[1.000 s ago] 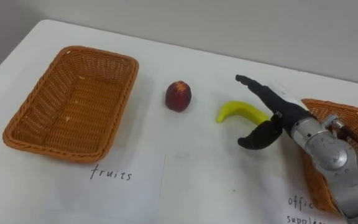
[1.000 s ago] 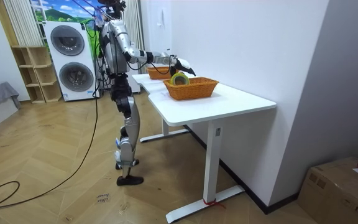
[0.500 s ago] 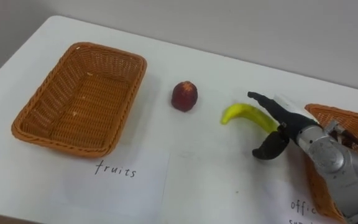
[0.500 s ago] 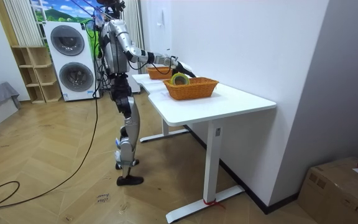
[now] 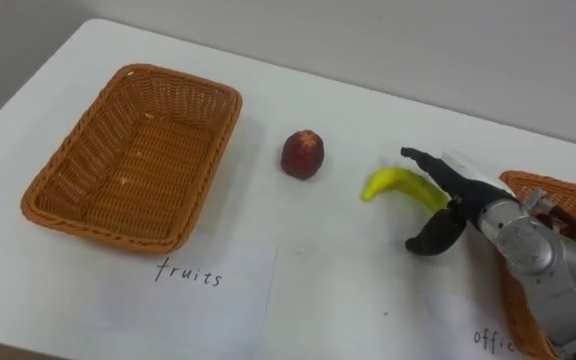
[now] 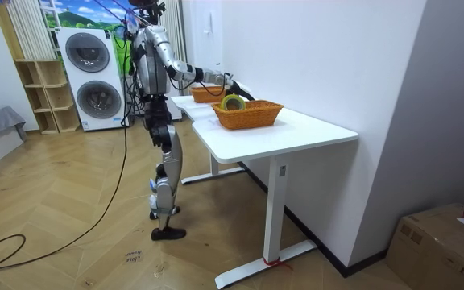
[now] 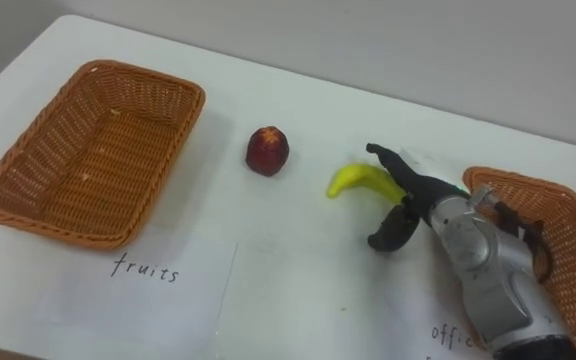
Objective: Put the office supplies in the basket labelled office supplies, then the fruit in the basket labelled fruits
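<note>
A white table stands against a plain white wall on a herringbone wood floor. Behind are stacked washing machines and wooden shelves, with a cardboard box at the room view's right.

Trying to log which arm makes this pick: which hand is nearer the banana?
Right. The right hand is open at the banana's right end, fingers over it, thumb on its near side. The left hand is nowhere on the table around it.
</note>
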